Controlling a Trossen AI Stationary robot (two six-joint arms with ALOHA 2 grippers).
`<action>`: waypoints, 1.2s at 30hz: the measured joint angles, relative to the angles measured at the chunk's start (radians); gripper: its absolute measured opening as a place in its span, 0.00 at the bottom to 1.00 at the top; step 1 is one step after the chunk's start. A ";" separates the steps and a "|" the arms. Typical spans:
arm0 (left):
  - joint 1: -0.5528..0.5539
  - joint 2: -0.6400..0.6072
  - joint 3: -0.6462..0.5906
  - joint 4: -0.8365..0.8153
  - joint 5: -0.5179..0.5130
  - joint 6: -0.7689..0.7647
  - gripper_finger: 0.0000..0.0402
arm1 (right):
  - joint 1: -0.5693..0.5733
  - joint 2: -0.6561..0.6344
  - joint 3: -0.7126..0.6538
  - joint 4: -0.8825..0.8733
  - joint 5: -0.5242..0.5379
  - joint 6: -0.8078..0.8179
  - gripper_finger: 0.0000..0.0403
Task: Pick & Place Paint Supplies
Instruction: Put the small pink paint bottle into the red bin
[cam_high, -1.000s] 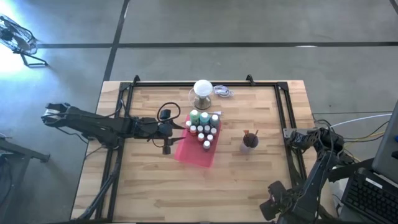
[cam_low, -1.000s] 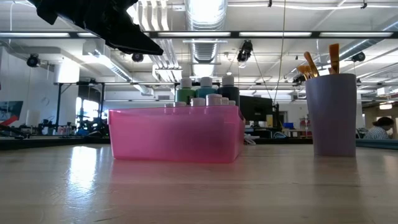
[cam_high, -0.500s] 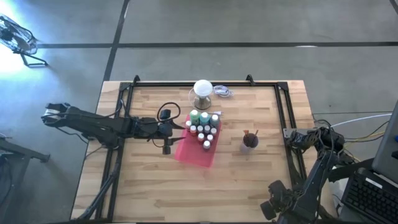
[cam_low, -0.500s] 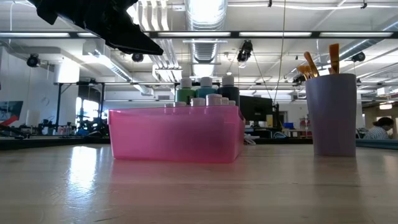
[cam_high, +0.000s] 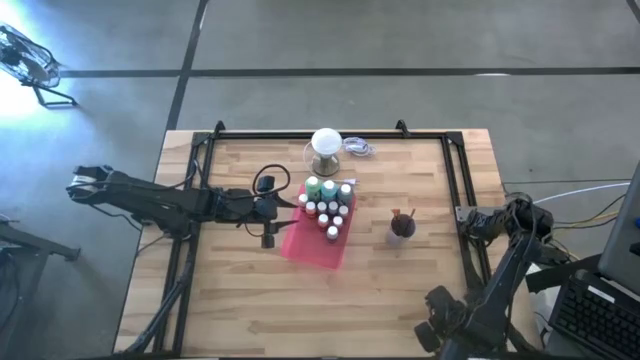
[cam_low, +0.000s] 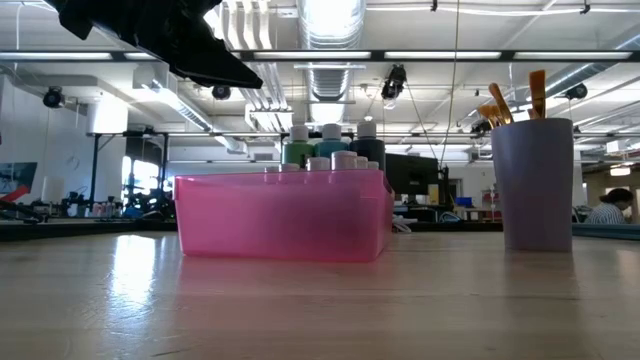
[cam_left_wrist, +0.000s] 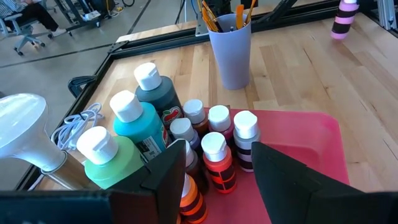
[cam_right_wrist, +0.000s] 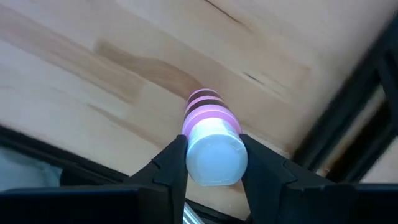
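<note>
Several small white-capped paint bottles (cam_high: 328, 205) and a larger teal bottle (cam_left_wrist: 140, 127) stand in the pink tray (cam_high: 305, 245) at mid-table. My left gripper (cam_left_wrist: 214, 180) hovers open above the tray's left side, clear of the bottles. Brown-handled brushes stick up out of a lilac cup (cam_high: 401, 229) to the tray's right. My right gripper (cam_right_wrist: 216, 165) is at the table's near right corner, pointing down, shut on a pink-striped bottle (cam_right_wrist: 208, 118). In the high view the right arm (cam_high: 440, 322) hides that bottle. My right gripper pinches the pink-striped bottle's white cap (cam_right_wrist: 216, 155) between its two fingers, one on each side of it. The fingers come from above, pointing down. The bottle stays upright below them; whether its base rests on the wood I cannot tell.
A white ball-topped clear stand (cam_high: 326, 145) and a coiled white cable (cam_high: 358, 148) sit by the far edge. Black frame rails (cam_high: 465, 190) run along the table's sides. Bare wood lies across the near half of the table (cam_high: 300, 310).
</note>
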 joint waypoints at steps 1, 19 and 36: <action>0.000 0.000 0.000 0.000 0.000 0.000 0.46 | -0.012 -0.003 0.001 0.007 0.008 -0.030 0.28; 0.000 0.000 0.000 0.000 0.000 0.000 0.46 | -0.338 -0.007 0.115 0.076 0.103 -0.786 0.28; 0.000 0.000 0.000 0.000 0.000 0.001 0.46 | -0.626 -0.007 0.331 0.108 0.155 -1.414 0.29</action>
